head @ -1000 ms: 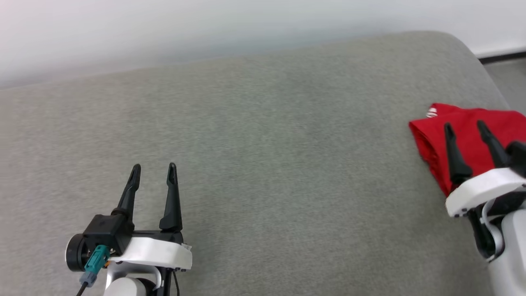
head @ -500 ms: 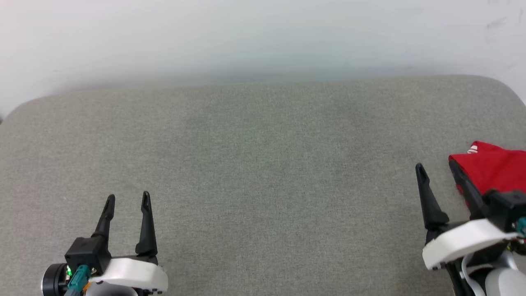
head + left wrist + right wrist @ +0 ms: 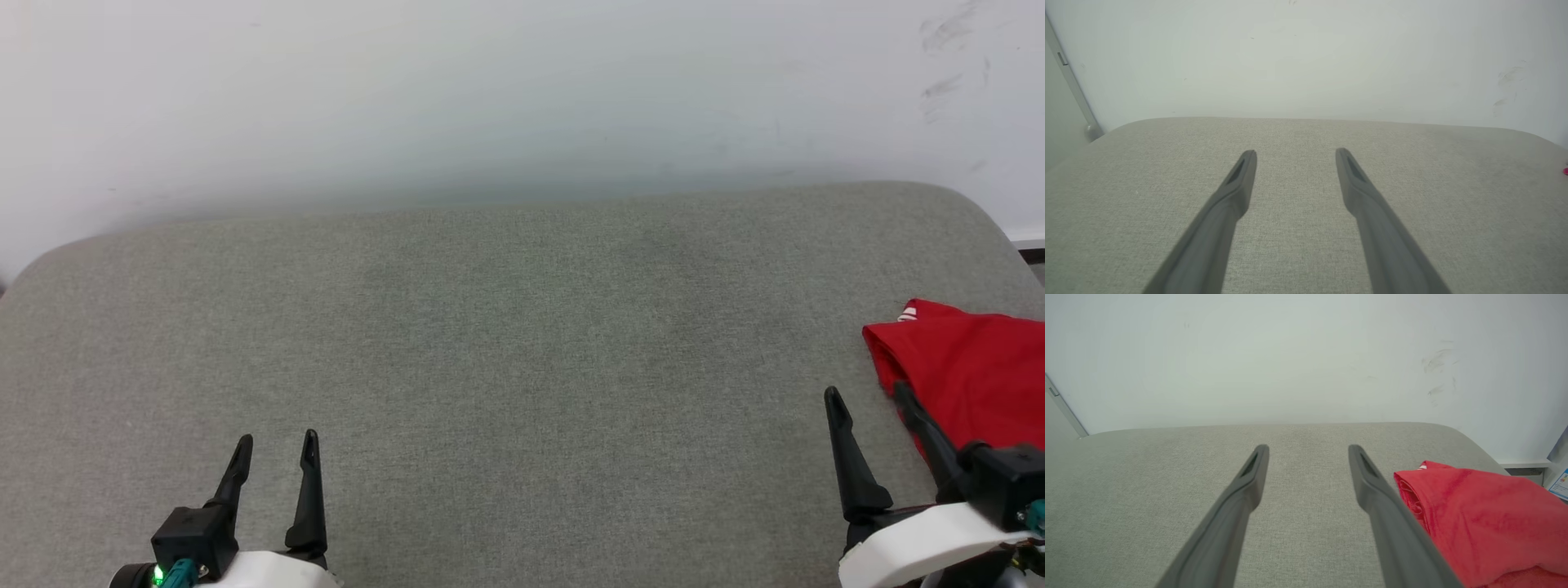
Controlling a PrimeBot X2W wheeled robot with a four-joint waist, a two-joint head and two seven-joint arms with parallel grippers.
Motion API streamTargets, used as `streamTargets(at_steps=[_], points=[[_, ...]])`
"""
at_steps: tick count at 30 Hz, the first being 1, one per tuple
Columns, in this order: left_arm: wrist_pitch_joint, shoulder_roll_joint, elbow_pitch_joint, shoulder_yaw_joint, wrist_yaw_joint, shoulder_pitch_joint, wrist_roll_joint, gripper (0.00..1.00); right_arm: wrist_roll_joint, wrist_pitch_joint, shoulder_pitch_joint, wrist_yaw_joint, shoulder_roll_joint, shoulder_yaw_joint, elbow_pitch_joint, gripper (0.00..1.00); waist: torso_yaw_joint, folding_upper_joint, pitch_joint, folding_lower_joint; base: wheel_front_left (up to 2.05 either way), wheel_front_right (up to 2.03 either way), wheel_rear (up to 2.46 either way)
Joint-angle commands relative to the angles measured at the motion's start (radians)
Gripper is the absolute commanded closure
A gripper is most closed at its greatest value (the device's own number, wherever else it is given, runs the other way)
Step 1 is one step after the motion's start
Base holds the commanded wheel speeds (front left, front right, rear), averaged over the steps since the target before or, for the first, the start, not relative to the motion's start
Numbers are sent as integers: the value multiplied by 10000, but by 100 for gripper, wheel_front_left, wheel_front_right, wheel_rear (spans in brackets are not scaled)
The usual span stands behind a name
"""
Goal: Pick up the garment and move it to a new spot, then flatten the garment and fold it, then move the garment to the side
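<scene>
The red garment [image 3: 971, 367] lies folded in a compact bundle at the right edge of the grey padded surface [image 3: 522, 343], a bit of white striped trim showing at its far corner. My right gripper [image 3: 867, 394] hovers open just left of the bundle, holding nothing; its right finger overlaps the cloth's near left edge. In the right wrist view the garment [image 3: 1478, 514] sits right of my open right gripper [image 3: 1308, 451]. My left gripper [image 3: 276, 445] stands open at the lower left, far from the garment, nothing between its fingers [image 3: 1241, 179].
A white wall [image 3: 522, 98] rises directly behind the grey surface. The surface has rounded far corners, and its right edge drops off just beyond the garment. A grey rail [image 3: 1069, 81] runs down the wall at the far left.
The head camera has swung back and tilted up, so the wall now fills the top. The right gripper has drawn back off the garment to its left; both grippers sit lower in view.
</scene>
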Motion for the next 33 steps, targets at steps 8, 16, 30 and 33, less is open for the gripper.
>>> streamTargets(at_steps=[8, 16, 30, 33], points=[[-24, 42, 102, 10, -29, 46, -154, 0, -108, 47, 127, -8, 95, 105, -240, 0, 25, 0, -58, 1, 0, 0, 0], [-40, 8, 190, -21, -54, -77, -227, 0, -22, 6, 179, -8, 105, 132, -282, 0, 48, 0, -76, 1, 0, 0, 0], [294, -218, 523, 123, -194, -98, -1143, 100, 1137, 15, 22, 2, 13, 160, 192, 100, 95, 0, -74, 1, 0, 0, 0], [444, -282, 555, 229, -281, -173, -1647, 100, 1779, 8, -90, 1, -31, 164, 376, 100, 110, 0, -69, 1, 0, 0, 0]])
